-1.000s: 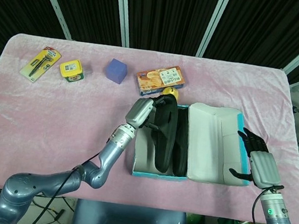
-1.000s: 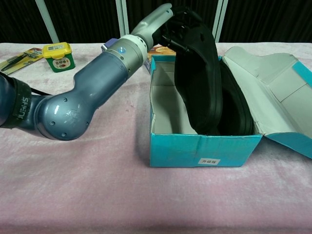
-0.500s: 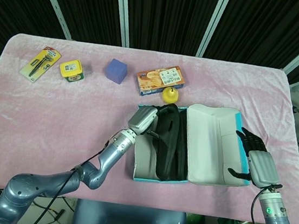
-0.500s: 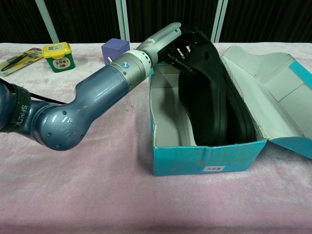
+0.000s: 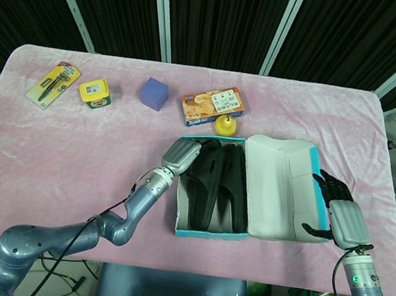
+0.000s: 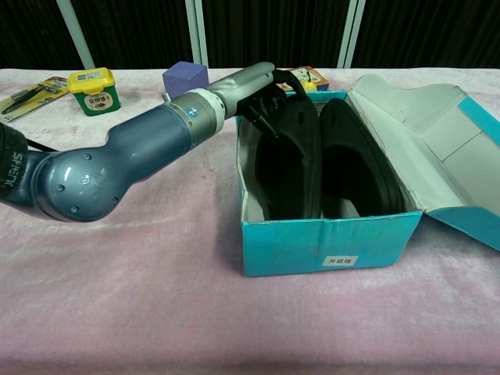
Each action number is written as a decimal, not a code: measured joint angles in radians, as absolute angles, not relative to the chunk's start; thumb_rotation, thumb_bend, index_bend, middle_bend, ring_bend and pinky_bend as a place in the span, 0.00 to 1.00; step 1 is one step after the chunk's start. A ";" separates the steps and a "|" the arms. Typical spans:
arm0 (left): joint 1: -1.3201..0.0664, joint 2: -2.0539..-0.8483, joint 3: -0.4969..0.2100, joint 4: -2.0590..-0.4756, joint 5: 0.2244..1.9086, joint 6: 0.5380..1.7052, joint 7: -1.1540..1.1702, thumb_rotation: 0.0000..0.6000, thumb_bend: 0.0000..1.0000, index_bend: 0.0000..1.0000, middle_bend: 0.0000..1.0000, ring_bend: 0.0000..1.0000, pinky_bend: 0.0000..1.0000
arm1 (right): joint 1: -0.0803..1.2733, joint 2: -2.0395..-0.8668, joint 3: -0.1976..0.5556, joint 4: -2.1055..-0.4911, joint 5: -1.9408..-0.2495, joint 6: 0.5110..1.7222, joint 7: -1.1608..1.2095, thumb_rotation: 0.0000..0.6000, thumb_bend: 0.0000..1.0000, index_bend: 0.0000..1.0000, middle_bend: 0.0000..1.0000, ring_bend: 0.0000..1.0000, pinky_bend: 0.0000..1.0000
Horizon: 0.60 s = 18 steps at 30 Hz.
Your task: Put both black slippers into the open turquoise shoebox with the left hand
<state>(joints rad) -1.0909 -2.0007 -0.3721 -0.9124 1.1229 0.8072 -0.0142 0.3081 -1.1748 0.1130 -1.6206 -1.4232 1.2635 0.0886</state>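
**Inspector:** Black slippers, both of them, lie inside the turquoise shoebox [image 5: 211,233]. The right slipper [image 6: 355,168] sits against the lid side; the left slipper [image 6: 287,160] leans by the near wall, its toe end raised at the far rim.

**Assessor:** And the left hand [image 5: 181,155]?

**Inspector:** At the box's far left corner, fingers [image 6: 262,109] curled on the upper end of the left slipper. From the chest view they appear to have hold of it; whether the grip is firm or loosening, I cannot tell.

**Assessor:** Hazards?

**Inspector:** Three, in my judgement. First, if the fingers catch in the slipper's strap on withdrawal, the slipper could be dragged back out over the rim. Second, the forearm lies close to the box's left wall; a sideways pull could shove or tip the shoebox along the pink cloth of the desk [image 5: 60,153]. Third, the slipper is not flat; let go as it stands, it may settle crooked on the rim.

**Assessor:** The right hand [image 5: 338,212]?

**Inspector:** Beside the open lid [image 5: 280,187], fingers apart, holding nothing; contact with the lid edge cannot be confirmed.

**Assessor:** Surroundings?

**Inspector:** A yellow ball-like item [image 5: 224,124] sits just behind the box, with a snack packet [image 5: 212,106], purple cube [image 5: 153,93], small yellow tin [image 5: 95,93] and carded tool [image 5: 54,83] further off. Only the yellow item is near enough to be knocked.
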 measured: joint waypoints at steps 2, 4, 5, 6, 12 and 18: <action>-1.089 -1.982 -0.371 -0.943 1.102 0.792 0.026 1.00 0.00 0.09 0.31 0.25 0.29 | 0.308 -1.176 0.113 -1.619 -1.422 1.262 0.089 1.00 0.03 0.00 0.00 0.00 0.07; -1.086 -1.961 -0.369 -0.977 1.085 0.779 0.059 0.96 0.00 0.03 0.20 0.13 0.18 | 0.309 -1.177 0.113 -1.618 -1.421 1.261 0.089 1.00 0.03 0.00 0.00 0.00 0.07; -1.084 -1.951 -0.369 -0.993 1.078 0.772 0.068 0.94 0.00 0.02 0.18 0.11 0.16 | 0.309 -1.178 0.113 -1.618 -1.421 1.261 0.089 1.00 0.03 0.00 0.00 0.00 0.07; -1.083 -1.941 -0.368 -1.009 1.070 0.765 0.076 0.88 0.00 0.00 0.15 0.07 0.14 | 0.309 -1.178 0.113 -1.618 -1.422 1.260 0.088 1.00 0.03 0.00 0.00 0.00 0.07; -1.076 -1.860 -0.359 -1.116 1.028 0.731 0.141 0.73 0.00 0.00 0.09 0.04 0.10 | 0.307 -1.177 0.113 -1.621 -1.423 1.265 0.088 1.00 0.03 0.00 0.00 0.00 0.07; -1.058 -1.823 -0.349 -1.191 1.034 0.748 0.144 0.66 0.00 0.02 0.09 0.00 0.06 | 0.305 -1.180 0.112 -1.619 -1.423 1.267 0.089 1.00 0.03 0.00 0.00 0.00 0.07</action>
